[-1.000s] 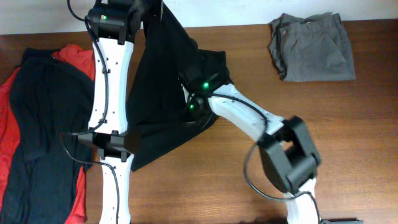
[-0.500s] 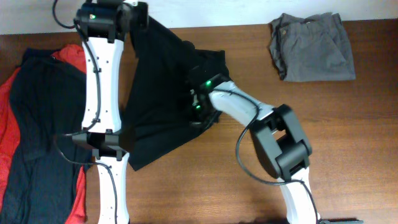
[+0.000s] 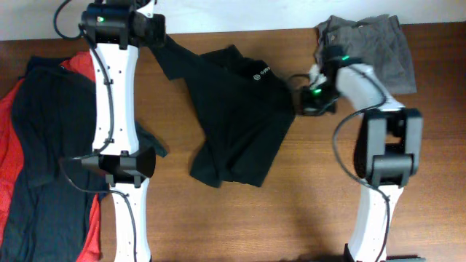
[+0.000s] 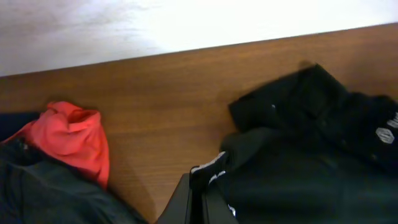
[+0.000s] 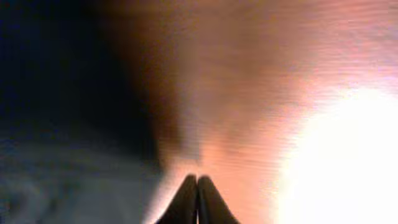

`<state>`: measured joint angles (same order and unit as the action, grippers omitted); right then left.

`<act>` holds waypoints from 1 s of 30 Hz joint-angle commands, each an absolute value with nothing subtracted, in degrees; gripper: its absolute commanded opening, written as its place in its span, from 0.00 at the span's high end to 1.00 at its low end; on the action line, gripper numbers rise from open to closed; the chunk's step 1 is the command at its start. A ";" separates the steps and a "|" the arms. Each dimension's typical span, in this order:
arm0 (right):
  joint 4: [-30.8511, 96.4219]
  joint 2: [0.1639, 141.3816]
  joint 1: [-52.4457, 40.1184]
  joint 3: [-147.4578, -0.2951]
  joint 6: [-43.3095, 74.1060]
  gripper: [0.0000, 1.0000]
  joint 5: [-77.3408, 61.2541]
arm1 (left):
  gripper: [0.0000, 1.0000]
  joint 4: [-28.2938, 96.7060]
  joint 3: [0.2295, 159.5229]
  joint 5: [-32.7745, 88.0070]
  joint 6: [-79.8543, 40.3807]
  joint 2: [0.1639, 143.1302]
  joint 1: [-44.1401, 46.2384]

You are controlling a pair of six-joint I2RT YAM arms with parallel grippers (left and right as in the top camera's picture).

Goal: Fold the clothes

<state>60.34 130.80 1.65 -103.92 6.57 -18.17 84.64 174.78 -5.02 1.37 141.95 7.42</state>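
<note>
Black shirt (image 3: 240,120) lies spread overhead; wrist views show left claw (image 4: 200,186) pinching it, right claw (image 5: 198,186) closed.

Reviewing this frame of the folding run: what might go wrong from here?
The black shirt lies bunched at its lower hem, so a fold now may trap creases. The left gripper pinches only a thin edge, which might slip. The right gripper works beside the folded grey garment; a swing may disturb it.
</note>
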 commanded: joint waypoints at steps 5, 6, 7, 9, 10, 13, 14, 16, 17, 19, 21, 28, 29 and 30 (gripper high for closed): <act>85.84 128.73 -1.19 -128.70 -1.32 0.75 -21.67 | 0.99 78.89 176.42 -6.31 0.60 139.35 7.44; 87.29 128.05 -2.81 -129.45 -1.34 0.74 -21.63 | 0.99 78.08 176.40 -6.31 0.60 139.37 7.16; 88.01 127.55 -4.27 -129.60 -1.32 0.72 -21.65 | 0.99 77.67 176.40 -6.31 0.60 139.37 6.94; 90.21 126.67 -9.56 -129.60 -1.02 0.69 -21.91 | 0.99 76.75 176.40 -6.31 0.60 139.37 6.15; 91.02 126.67 -11.57 -129.47 -0.45 0.69 -22.33 | 0.99 76.55 176.40 -6.31 0.60 139.37 5.80; 91.48 126.69 -17.19 -127.00 2.42 0.69 -22.31 | 0.99 76.62 176.40 -6.31 0.62 139.37 4.97; 91.50 126.69 -20.82 -125.38 4.27 0.69 -21.80 | 0.99 76.73 176.40 -6.31 0.62 139.37 4.36; 91.35 126.67 -24.56 -124.07 8.16 0.69 -19.22 | 0.99 76.75 176.31 -6.28 0.60 139.37 3.73; 91.29 126.67 -25.28 -123.85 9.02 0.69 -18.63 | 0.99 76.75 176.29 -6.28 0.60 139.37 3.55; 90.15 126.67 -29.23 -122.63 13.80 0.69 -16.40 | 0.99 76.77 176.31 -6.28 0.60 139.37 3.18; 88.01 126.67 -32.86 -120.92 18.24 0.69 -14.61 | 0.99 76.84 176.31 -6.26 0.60 139.37 3.07; 79.99 126.67 -44.34 -113.47 27.53 0.41 -8.45 | 0.99 77.71 176.29 -6.26 0.60 139.41 3.09; 79.11 126.67 -45.28 -112.49 28.97 0.40 -6.79 | 0.99 77.82 176.29 -6.26 0.60 139.44 3.09; 77.47 126.67 -46.00 -111.39 29.08 0.39 -6.61 | 0.99 77.97 176.29 -6.26 0.60 139.44 3.09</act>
<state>79.57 127.98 -44.36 -113.67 23.86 -11.51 77.84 174.78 -5.04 1.21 141.91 3.40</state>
